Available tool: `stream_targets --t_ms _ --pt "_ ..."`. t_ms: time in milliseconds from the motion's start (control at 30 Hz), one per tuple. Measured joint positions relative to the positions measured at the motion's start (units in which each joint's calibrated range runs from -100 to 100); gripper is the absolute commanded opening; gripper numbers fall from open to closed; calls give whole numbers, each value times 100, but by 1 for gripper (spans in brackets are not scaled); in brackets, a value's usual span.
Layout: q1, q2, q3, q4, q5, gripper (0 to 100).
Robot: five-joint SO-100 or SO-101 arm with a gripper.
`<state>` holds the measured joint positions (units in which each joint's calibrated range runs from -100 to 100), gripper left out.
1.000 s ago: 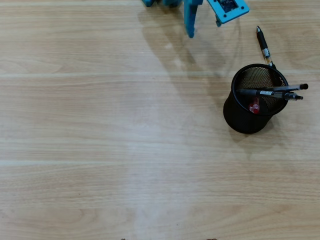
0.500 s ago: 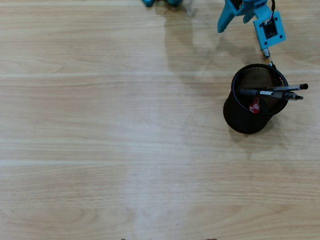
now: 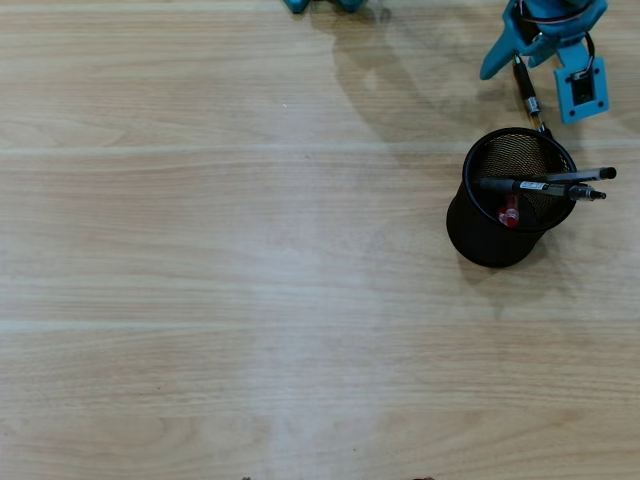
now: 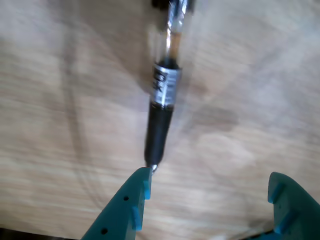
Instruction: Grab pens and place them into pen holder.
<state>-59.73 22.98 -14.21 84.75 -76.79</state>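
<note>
Jaws (image 4: pixel 210 192) are standing wide open, holding nothing, both teal fingertips showing at the bottom of the wrist view. The last loose pen (image 4: pixel 162 95) is lying on the surface (image 4: pixel 60 100) just ahead of them, its dark end almost touching the left fingertip (image 4: pixel 135 200) in that view, so it sits off to the left of the gap, not centred in it. Its long axis is running roughly straight away from the jaws, slightly tilted, which likely calls for a shift left before closing.

In the overhead view the jaws (image 3: pixel 545 45) are hovering over the pen (image 3: pixel 527 95), which is lying near-vertical in the picture, its lower tip reaching the holder (image 3: pixel 490 240) rim. Three pens are already in the holder: two dark ones (image 3: pixel 560 183) leaning over the right rim, a red one (image 3: pixel 509 213) inside.
</note>
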Motion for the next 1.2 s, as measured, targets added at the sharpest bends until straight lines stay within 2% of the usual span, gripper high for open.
stream_targets --t_ms 233,467,800,833,967,1200 --pt "0 406 -938 26 -16 26" --pt "0 863 -1080 17 -16 26" --pt "-8 1498 -1098 -672 -16 26" --pt "-8 1540 -1116 -672 -16 25" --pt "-17 1608 -1178 -680 -16 2" --pt "17 1600 -1231 -689 -21 2"
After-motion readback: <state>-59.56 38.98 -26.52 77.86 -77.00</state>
